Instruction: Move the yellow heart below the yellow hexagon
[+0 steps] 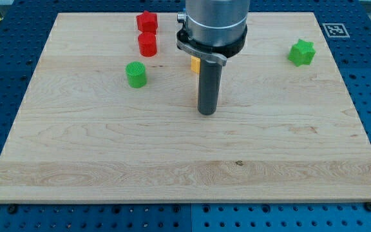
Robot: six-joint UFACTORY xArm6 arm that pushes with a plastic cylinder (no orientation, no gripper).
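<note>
Currently logged, for your check: my tip (207, 113) sat on the wooden board (108, 161) near its middle, touching no block. You had no pincer on this arm, only the straight dark rod, so it could neither open nor close and it held nothing.

A small yellow block (195, 64) showed just behind the rod, above my tip in the view and mostly hidden by the arm's housing (212, 26) (only one edge was visible, so you could not tell from this whether it was the heart or the hexagon). A second yellow block was not visible.

A red block (147, 21) with a lobed top lay near the view's top edge, and a red cylinder-like block (147, 44) sat just below it, close but apparently apart. A green cylinder (136, 74) lay below and left of those, well to the left of my tip. A green star (301, 52) was far off at the view's right
</note>
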